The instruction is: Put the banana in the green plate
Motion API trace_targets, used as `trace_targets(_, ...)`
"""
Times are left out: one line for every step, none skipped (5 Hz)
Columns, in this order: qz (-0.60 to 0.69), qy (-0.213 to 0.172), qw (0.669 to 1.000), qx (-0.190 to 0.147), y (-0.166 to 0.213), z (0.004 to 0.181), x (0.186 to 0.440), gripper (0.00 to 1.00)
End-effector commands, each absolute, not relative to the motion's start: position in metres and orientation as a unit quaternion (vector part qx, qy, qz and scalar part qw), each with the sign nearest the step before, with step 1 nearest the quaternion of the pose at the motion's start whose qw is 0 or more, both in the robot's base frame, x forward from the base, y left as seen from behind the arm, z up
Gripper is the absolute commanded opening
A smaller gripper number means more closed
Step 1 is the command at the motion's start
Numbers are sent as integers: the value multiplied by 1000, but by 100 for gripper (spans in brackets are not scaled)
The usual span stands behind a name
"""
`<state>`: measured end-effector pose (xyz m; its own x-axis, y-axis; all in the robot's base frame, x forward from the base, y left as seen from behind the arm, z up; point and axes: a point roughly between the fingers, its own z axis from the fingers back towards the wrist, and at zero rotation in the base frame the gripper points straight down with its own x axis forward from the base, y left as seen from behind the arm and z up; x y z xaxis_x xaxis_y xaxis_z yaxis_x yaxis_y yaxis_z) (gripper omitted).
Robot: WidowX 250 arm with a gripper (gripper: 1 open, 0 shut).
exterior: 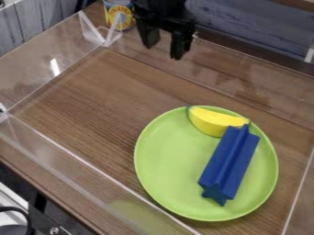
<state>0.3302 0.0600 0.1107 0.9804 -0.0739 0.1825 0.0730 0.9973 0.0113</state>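
The gripper [166,41] hangs above the far edge of the wooden worktop [110,101], pointing steeply down, with its two dark fingers [150,37] spread apart and nothing between them. The banana [214,119] lies inside the green plate [166,161], on the plate's far part just inside the rim, its curved back toward the middle of the plate. The plate sits flat on the worktop near the front right corner. The banana is well apart from the gripper, on the near-right side of it, with a stretch of bare wood between the two; no contact exists between the fingers and the banana. A blue ridged block [229,163] also lies in the plate, running from the plate's middle toward its near rim, with its far end touching or just beside the banana. A yellow printed cup [117,15] stands beyond the far edge of the worktop, just beside the gripper on its left. Clear plastic walls [43,60] enclose the worktop along its left and near edges.
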Motion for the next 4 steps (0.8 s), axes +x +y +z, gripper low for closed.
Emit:
trace_targets(-33,-128,991,11,64,133,334,100)
trace_targets(-33,-129,991,12,64,134,335,100)
trace_targets(-32,-131,991,12,64,135,335,100)
trace_targets(-32,-133,991,12,64,136,336,100)
